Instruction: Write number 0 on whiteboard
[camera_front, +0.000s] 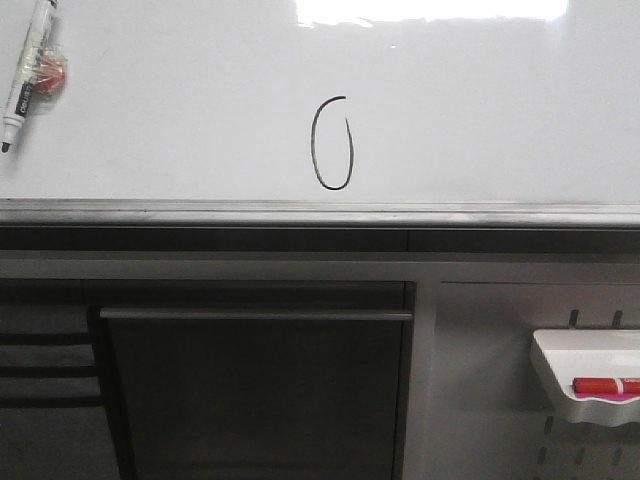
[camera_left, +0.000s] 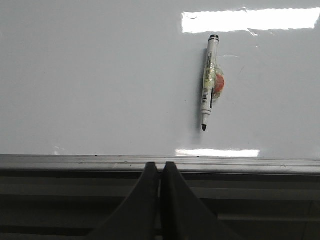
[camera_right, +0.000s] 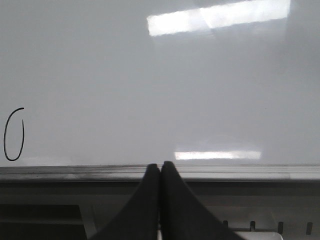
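Observation:
The whiteboard (camera_front: 180, 120) fills the upper part of the front view, with a grey metal edge strip along its near side. The number 0 (camera_front: 332, 143) is drawn on it in thin black line, a tall narrow oval slightly open at the top; it also shows in the right wrist view (camera_right: 13, 135). A white marker (camera_front: 24, 72) with a black tip lies on the board at the far left, uncapped, with an orange blob taped to it; it also shows in the left wrist view (camera_left: 210, 82). My left gripper (camera_left: 159, 165) is shut and empty, off the board's near edge. My right gripper (camera_right: 160, 164) is shut and empty, likewise.
Below the board's edge strip (camera_front: 320, 212) is a grey cabinet front with a dark recessed panel (camera_front: 250, 390). A small white tray (camera_front: 590, 375) holding a red marker (camera_front: 605, 385) hangs on a pegboard at the lower right.

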